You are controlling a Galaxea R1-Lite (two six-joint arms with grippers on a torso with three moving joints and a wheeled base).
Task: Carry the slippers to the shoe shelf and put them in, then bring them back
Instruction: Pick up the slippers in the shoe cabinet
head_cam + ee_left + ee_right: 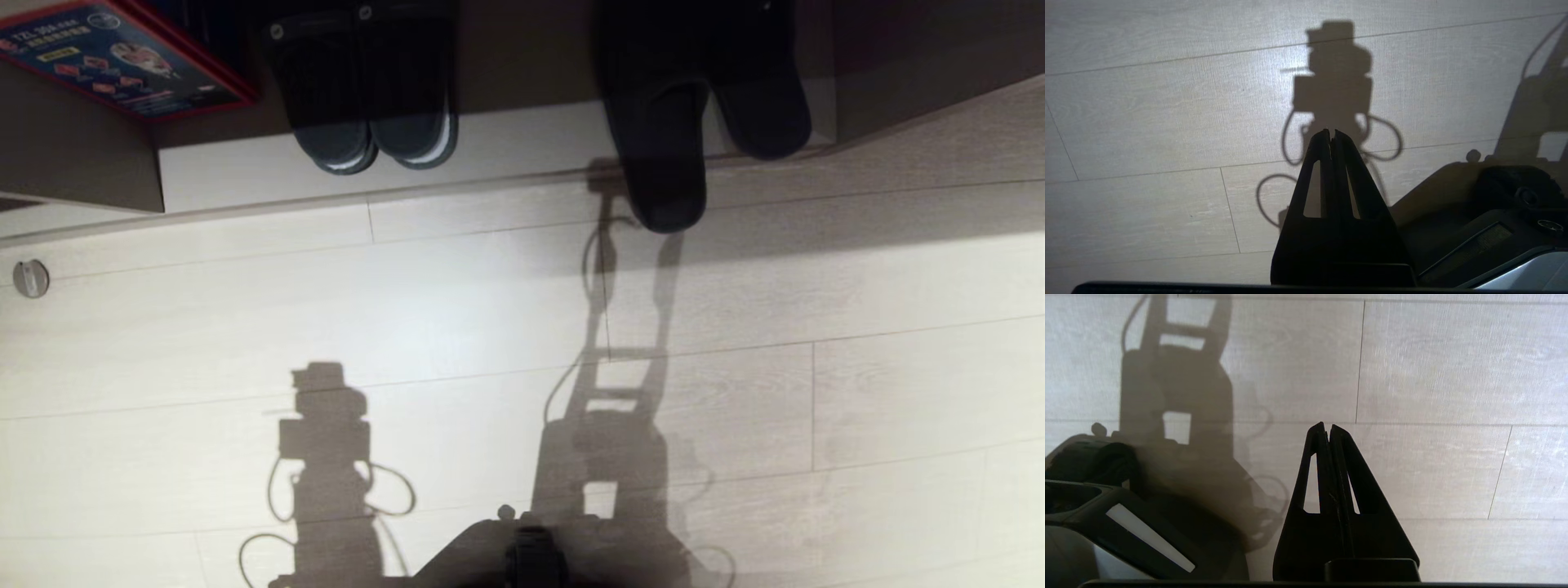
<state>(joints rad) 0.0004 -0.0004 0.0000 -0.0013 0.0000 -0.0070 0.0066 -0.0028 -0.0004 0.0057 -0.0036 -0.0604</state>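
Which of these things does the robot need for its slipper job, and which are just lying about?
For the job:
- slippers
- shoe shelf
- left tool, shut
- right tool, shut

Just lying about:
- darker slippers with white edges
- red box
- round floor fitting

The head camera is looking steeply down at the pale plank floor (490, 327), shelving at twelve o'clock. Both wrist cameras are facing the same floor nearby, sharing the robot's shadows (326, 457).

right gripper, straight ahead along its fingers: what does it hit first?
Probably just the pale plank floor. The right gripper is shut, holds nothing, and in its wrist view only bare boards lie beyond the fingertips. Depth is unclear, so treat that as likely.
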